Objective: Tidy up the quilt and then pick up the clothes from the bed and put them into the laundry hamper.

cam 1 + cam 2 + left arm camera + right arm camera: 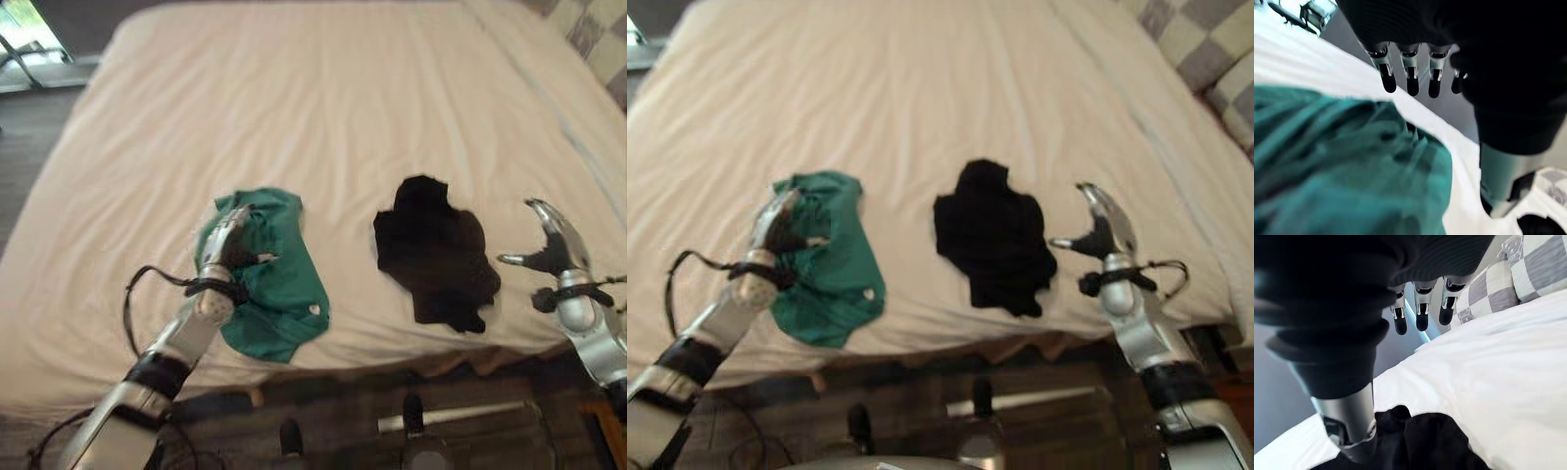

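left hand (227,243) fingers apart right over the green top (279,284); bunch plenty of cloth before lifting; right hand (1104,227) open beside the black top (994,235)

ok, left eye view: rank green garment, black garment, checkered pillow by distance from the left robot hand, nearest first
1. Green garment: directly under the left robot hand, near the bed's front edge.
2. Black garment: to its right, mid-bed.
3. Checkered pillow: far right corner of the bed.

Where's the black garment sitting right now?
The black garment lies crumpled on the cream quilt near the bed's front edge, between the green garment on the robot's left and the open right hand hovering beside it.
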Available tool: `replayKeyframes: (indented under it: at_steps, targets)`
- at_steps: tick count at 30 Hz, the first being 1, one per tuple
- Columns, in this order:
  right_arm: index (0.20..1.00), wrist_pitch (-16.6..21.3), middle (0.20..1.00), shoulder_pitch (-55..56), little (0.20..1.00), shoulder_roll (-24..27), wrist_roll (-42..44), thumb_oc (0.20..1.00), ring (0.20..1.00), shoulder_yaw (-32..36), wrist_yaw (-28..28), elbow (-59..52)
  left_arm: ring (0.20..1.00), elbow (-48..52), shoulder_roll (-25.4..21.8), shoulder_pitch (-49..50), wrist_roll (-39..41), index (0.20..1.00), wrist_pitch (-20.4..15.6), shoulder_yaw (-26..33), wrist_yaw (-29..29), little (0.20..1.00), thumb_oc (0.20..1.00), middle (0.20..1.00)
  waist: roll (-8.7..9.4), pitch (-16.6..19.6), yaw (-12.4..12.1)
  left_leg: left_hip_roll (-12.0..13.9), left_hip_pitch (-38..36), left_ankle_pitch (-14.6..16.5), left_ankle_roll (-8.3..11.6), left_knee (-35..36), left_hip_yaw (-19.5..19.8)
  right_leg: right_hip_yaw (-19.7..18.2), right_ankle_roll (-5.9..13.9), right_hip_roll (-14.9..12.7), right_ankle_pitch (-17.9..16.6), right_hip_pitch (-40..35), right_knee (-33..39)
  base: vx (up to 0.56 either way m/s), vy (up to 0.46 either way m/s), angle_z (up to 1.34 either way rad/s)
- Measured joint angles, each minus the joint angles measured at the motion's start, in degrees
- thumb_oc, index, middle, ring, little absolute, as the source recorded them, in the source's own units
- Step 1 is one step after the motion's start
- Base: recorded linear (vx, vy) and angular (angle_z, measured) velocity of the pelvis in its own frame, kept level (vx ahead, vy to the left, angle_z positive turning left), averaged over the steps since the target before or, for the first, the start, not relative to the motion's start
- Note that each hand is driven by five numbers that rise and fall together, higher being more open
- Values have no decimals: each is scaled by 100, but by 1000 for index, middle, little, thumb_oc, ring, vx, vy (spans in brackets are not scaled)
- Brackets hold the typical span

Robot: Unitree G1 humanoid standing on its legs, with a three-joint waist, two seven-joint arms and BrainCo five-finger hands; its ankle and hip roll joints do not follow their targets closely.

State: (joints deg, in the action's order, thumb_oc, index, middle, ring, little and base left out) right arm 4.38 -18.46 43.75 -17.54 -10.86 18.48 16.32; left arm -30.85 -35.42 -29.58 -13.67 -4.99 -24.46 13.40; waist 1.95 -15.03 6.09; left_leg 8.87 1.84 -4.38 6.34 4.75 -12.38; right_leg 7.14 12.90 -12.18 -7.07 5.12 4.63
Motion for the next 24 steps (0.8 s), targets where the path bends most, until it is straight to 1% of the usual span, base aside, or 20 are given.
replayKeyframes:
  at_steps: [1,2,3,4,5,7,8,11,13,14,15,16,17,18,19,20,21,22,23,24]
  targets:
    - [1000,12,1000,-127,1000,-17,-4,1000,1000,-73,-7,1,1000,-202,61,-169,-98,1000,37,-41,-35,1000,1000,1000,11,-164,12,6,12,-19,4,1,12,5,-9,3,-20,7,-1,-126,-1,-12]
    - [1000,12,1000,-236,1000,-32,-47,1000,1000,-115,-12,-6,1000,-620,232,-437,-173,1000,136,-34,-30,1000,1000,1000,36,-408,9,15,22,-26,8,1,-19,-10,-13,13,-39,43,0,-100,-6,-4]
    - [1000,0,1000,-247,1000,-36,-51,1000,1000,-117,-8,-6,1000,-960,341,-544,-317,1000,201,-27,16,1000,1000,1000,34,-492,11,17,53,-27,11,1,-25,-16,-15,16,-40,74,0,-100,-6,-5]
    - [1000,-39,1000,-247,1000,-36,-53,1000,1000,-119,-8,-4,853,-1393,509,-751,-509,853,201,-9,127,853,853,853,25,-567,7,17,98,-34,12,1,-16,-15,-15,16,-40,110,-1,-92,-25,3]
    - [1000,-64,1000,-270,1000,-36,-54,1000,1000,-121,-9,3,200,-1687,658,-1045,-728,200,208,51,288,200,200,200,17,-673,-10,17,121,-40,14,1,-2,-14,-16,15,-42,132,0,-82,-35,4]
    - [1000,-102,1000,-365,1000,-34,-57,1000,1000,-215,-6,24,200,-2165,847,-1284,-1051,200,232,240,485,200,200,200,-31,-746,-25,19,146,-42,14,-1,17,4,-15,16,-40,136,-2,-64,-31,3]
    - [1000,-115,1000,-456,1000,-34,-57,1000,1000,-315,-5,34,200,-2219,857,-1301,-1185,200,232,308,533,200,200,200,-47,-755,-17,22,146,-41,14,-1,14,4,-15,19,-40,139,-2,0,0,0]
    - [1000,-170,1000,-884,1000,-25,-58,1000,1000,-513,-3,55,200,-2218,856,-1273,-1224,200,225,666,552,200,200,200,-157,-791,-29,27,94,-39,15,0,-6,5,-14,26,-40,92,-1,-21,-19,-2]
    - [1000,-177,1000,-1122,1000,2,-58,1000,1000,-709,-7,62,200,-2217,884,-1157,-1188,200,217,833,552,200,200,200,-197,-796,-22,28,52,-39,14,0,-9,6,-12,28,-38,55,-1,-68,-43,-2]
    - [1000,-148,1000,-1446,1000,6,-52,1000,1000,-973,-6,331,200,-2212,911,-1060,-1138,200,169,849,575,200,200,200,-240,-806,-15,30,26,-39,14,0,7,14,-10,30,-37,18,-2,-65,-51,3]
    - [1000,-151,1000,-1643,1000,-1,-46,1000,1000,-1129,-22,557,200,-2204,925,-1041,-1137,200,165,832,580,200,200,200,-298,-826,-60,14,23,-43,11,-4,31,22,-11,40,-35,-41,-11,-62,-138,14]
    - [1000,-173,1000,-1973,1000,-22,-24,1000,1000,-1387,-45,1131,200,-2202,986,-1015,-1136,200,146,733,582,200,200,200,-370,-805,-99,21,71,-31,17,-96,122,6,24,36,22,-53,-19,-50,-108,30]
    - [1000,-202,1000,-2040,1000,23,32,1000,1000,-1418,-107,1503,200,-2199,1137,-947,-1128,200,73,732,580,200,200,200,-475,-802,-197,12,159,-34,4,-239,336,-81,-55,73,192,-106,-15,-46,-157,39]
    - [1000,-211,1000,-2086,1000,25,79,1000,1000,-1420,-147,1749,200,-2174,1176,-741,-1029,200,-73,786,580,200,200,200,-600,-801,-297,38,230,-35,3,-328,424,-131,-77,110,205,-115,-28,-38,-146,25]
    - [1000,-214,1000,-2115,1000,-18,144,1000,1000,-1417,-161,1885,200,-2091,1182,-544,-839,200,-212,904,575,200,200,200,-664,-803,-405,50,242,-36,1,-380,437,-147,-72,122,223,-118,-17,-8,-191,6]
    - [1000,-230,1000,-2127,1000,-125,246,1000,1000,-1408,-219,2188,200,-1850,1275,-129,-495,200,-350,1142,538,200,200,200,-745,-780,-542,53,315,-41,-1,-548,528,-151,-79,134,222,-153,-14,46,-260,-1]
    - [1000,-296,1000,-2123,1000,-278,301,1000,1000,-1427,-238,2577,200,-1661,1353,258,-215,200,-459,1324,498,200,200,200,-759,-776,-607,67,345,-52,-15,-742,596,-130,-94,129,228,-241,-10,38,-181,10]
    - [1000,-334,1000,-2116,1000,-420,310,1000,1000,-1426,-243,2739,200,-1559,1365,557,-38,200,-499,1343,470,200,200,200,-826,-743,-686,71,374,-91,-58,-791,683,-57,-126,151,263,-308,-10,53,-165,29]
    - [1000,-366,1000,-2131,1000,-575,393,1000,1000,-1344,-209,2982,200,-1333,1463,1017,193,200,-561,1567,413,200,200,200,-850,-706,-659,89,310,-158,-67,-804,829,23,-164,172,343,-415,-2,9,-97,32]
    - [1000,-409,1000,-2134,1000,-588,414,1000,1000,-1365,-234,3004,200,-1327,1472,1232,267,200,-572,1550,389,200,200,200,-945,-640,-722,122,305,-186,-65,-769,885,90,-177,218,357,-465,-3,19,-98,30]
